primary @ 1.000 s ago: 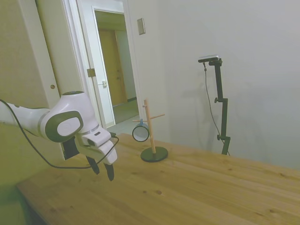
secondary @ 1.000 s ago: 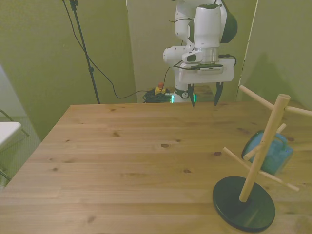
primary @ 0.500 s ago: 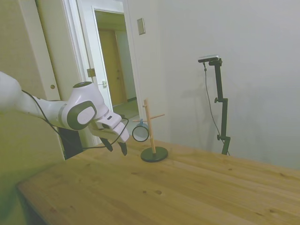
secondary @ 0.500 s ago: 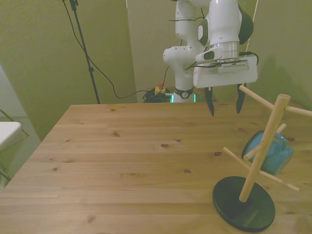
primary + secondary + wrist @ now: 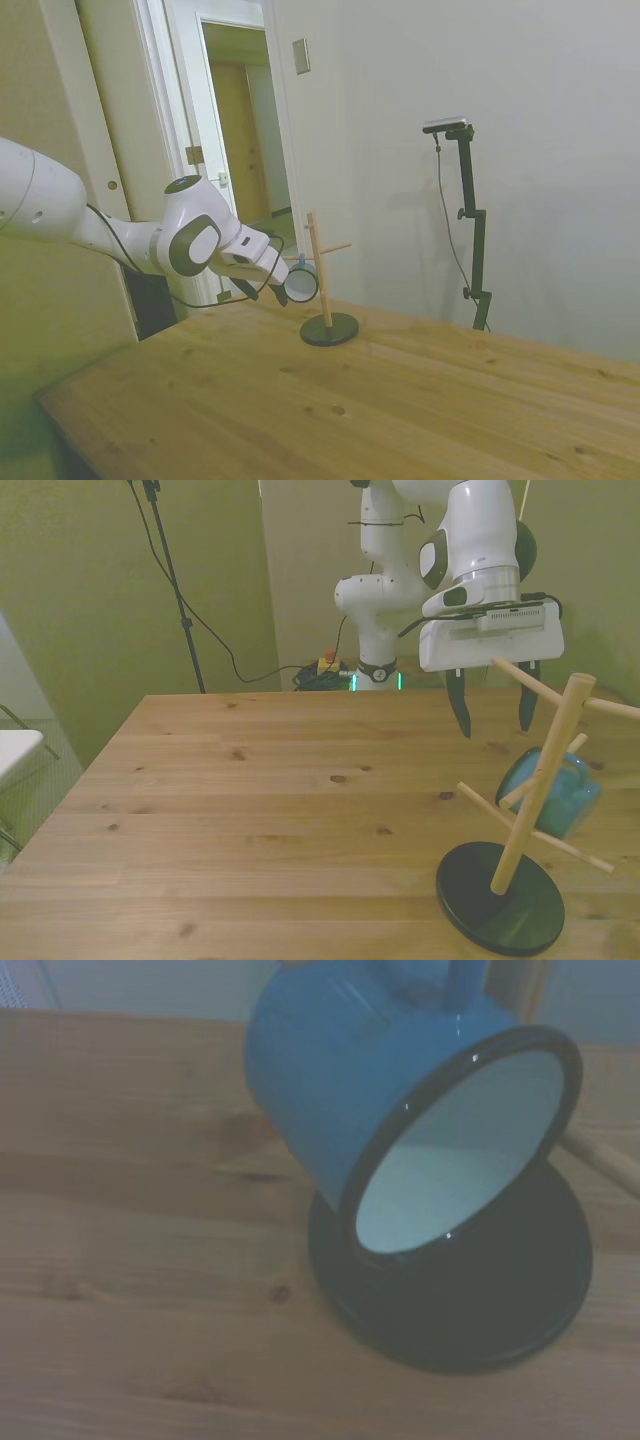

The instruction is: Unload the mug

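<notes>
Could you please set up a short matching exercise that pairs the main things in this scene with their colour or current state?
Things:
1. mug
2. gripper
3. stand base
4. table

Descriptions:
A. dark and round, resting on the wood
B. blue, hanging tilted from a wooden peg
C. light planks with knots
D. open and empty, above the table near the pegs

Pairs: 1-B, 2-D, 3-A, 4-C

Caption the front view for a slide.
Open hand nears the blue mug hanging on the wooden stand.
</notes>
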### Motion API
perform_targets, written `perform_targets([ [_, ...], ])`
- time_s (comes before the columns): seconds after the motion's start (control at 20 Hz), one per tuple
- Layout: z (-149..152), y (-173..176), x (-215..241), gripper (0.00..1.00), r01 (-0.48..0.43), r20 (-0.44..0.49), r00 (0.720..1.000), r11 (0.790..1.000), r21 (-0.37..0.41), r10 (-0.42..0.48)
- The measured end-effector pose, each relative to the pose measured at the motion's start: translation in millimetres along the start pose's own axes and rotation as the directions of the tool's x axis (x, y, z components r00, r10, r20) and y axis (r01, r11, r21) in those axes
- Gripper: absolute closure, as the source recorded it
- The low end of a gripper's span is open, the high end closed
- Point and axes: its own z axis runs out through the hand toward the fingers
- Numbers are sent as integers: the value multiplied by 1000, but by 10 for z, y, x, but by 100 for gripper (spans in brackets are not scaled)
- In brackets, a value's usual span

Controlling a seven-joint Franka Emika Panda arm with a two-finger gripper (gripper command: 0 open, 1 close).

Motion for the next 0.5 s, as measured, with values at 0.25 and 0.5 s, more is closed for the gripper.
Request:
perform_targets([
  [0.25,230,-238,-13,0,22,-32,999,997,76,-20],
  [0.5,363,-361,35,0,46,-74,997,991,128,-36],
])
